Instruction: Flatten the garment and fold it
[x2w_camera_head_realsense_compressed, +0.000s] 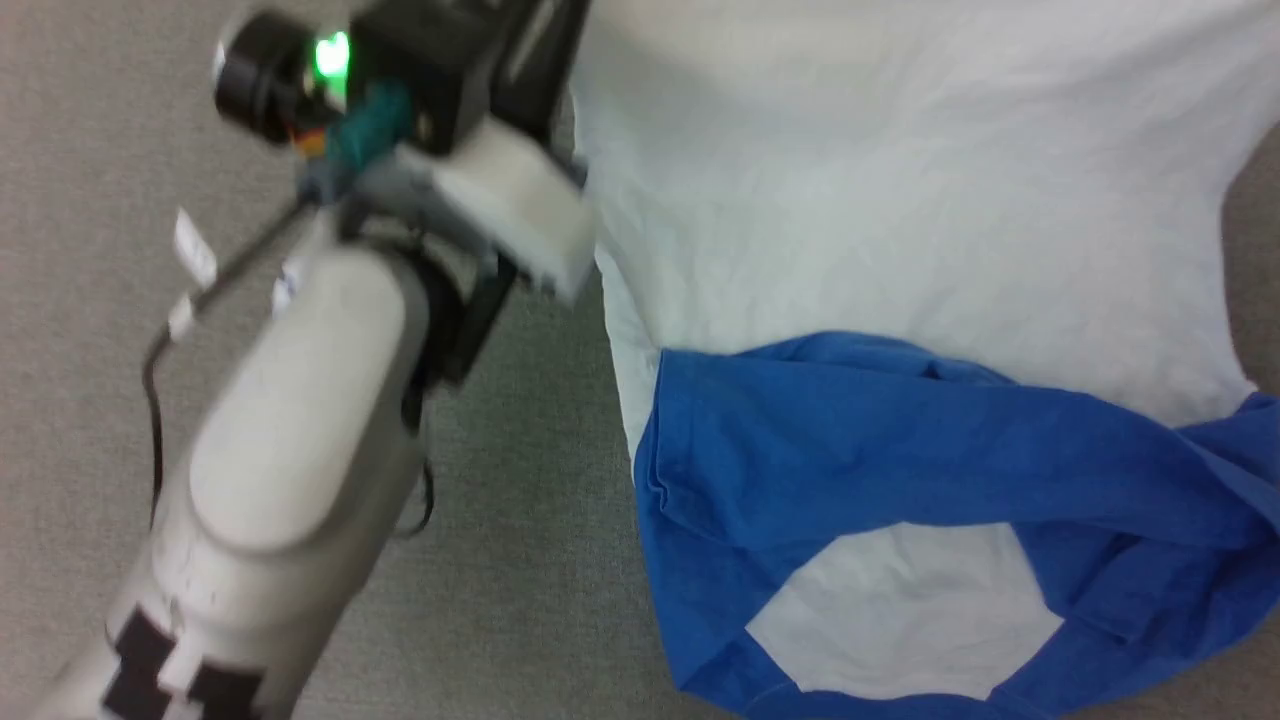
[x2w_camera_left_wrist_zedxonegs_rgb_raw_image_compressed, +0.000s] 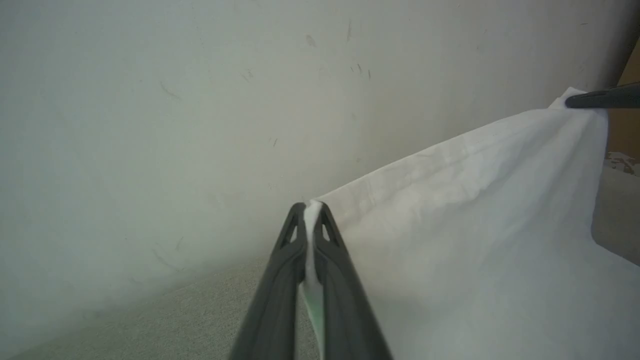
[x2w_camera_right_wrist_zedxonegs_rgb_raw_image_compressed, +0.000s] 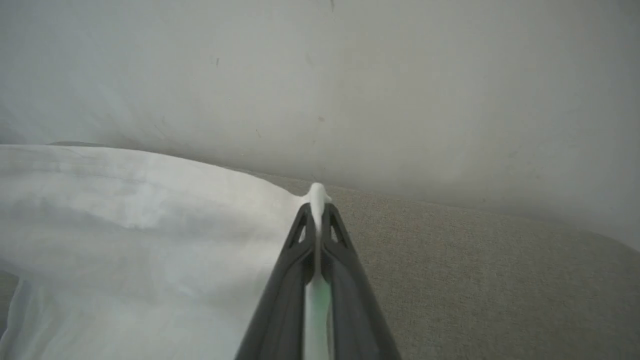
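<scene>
The garment (x2w_camera_head_realsense_compressed: 900, 180), white with blue sleeves (x2w_camera_head_realsense_compressed: 900, 440) and blue neck trim, is stretched out over the grey carpet in the head view, collar end nearest me. My left gripper (x2w_camera_left_wrist_zedxonegs_rgb_raw_image_compressed: 312, 205) is shut on a corner of its white hem, and the cloth (x2w_camera_left_wrist_zedxonegs_rgb_raw_image_compressed: 475, 225) runs taut to the right. There the right gripper's dark fingers (x2w_camera_left_wrist_zedxonegs_rgb_raw_image_compressed: 605, 97) pinch the other corner. In the right wrist view my right gripper (x2w_camera_right_wrist_zedxonegs_rgb_raw_image_compressed: 317, 192) is shut on the white edge, with the garment (x2w_camera_right_wrist_zedxonegs_rgb_raw_image_compressed: 125, 225) spreading away to its left. My pale left forearm (x2w_camera_head_realsense_compressed: 300, 430) reaches up the head view's left side.
Grey carpet (x2w_camera_head_realsense_compressed: 520, 500) lies under and beside the garment. A pale scuffed wall (x2w_camera_left_wrist_zedxonegs_rgb_raw_image_compressed: 200, 100) stands close ahead of both grippers. A thin black cable (x2w_camera_head_realsense_compressed: 155, 380) hangs along the left forearm. Something brown (x2w_camera_left_wrist_zedxonegs_rgb_raw_image_compressed: 627, 130) shows at the left wrist view's right edge.
</scene>
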